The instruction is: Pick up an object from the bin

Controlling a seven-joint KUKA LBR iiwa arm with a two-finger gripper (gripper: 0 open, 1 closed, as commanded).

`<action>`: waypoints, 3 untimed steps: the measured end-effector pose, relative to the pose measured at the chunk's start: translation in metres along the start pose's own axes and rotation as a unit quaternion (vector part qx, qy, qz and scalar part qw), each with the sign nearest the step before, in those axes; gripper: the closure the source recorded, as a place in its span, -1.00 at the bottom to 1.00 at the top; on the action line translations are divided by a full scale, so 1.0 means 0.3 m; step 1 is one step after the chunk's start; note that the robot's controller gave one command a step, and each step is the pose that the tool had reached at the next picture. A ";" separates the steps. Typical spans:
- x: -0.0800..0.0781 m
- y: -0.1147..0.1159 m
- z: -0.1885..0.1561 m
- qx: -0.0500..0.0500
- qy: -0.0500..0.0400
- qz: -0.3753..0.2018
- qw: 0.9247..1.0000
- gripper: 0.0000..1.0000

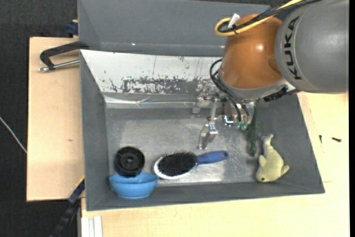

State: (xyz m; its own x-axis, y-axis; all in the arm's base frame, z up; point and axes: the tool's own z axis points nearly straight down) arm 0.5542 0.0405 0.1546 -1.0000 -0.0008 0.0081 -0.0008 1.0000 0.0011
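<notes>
Robot gripper (208, 137) low inside a grey metal bin (94, 136), over a plastic hairbrush (178, 165) with a white oval head, black bristles and a blue handle.
The hairbrush lies just below the gripper, handle end nearest. I cannot tell whether the gripper is apart or together. Further off on the brush's head side sit a black round cap (129, 159) and a blue plastic bowl (133, 186); on the opposite side, a yellow soft toy (270, 165). Likely risk: gripped by its slim handle, the brush may swing head-down and slip out.
</notes>
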 end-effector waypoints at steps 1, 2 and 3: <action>0.142 -0.031 0.280 0.000 -0.008 -0.101 0.995 -1.00; 0.142 -0.032 0.274 0.001 -0.005 -0.101 0.995 1.00; 0.136 0.025 -0.425 0.001 -0.011 -0.156 0.988 1.00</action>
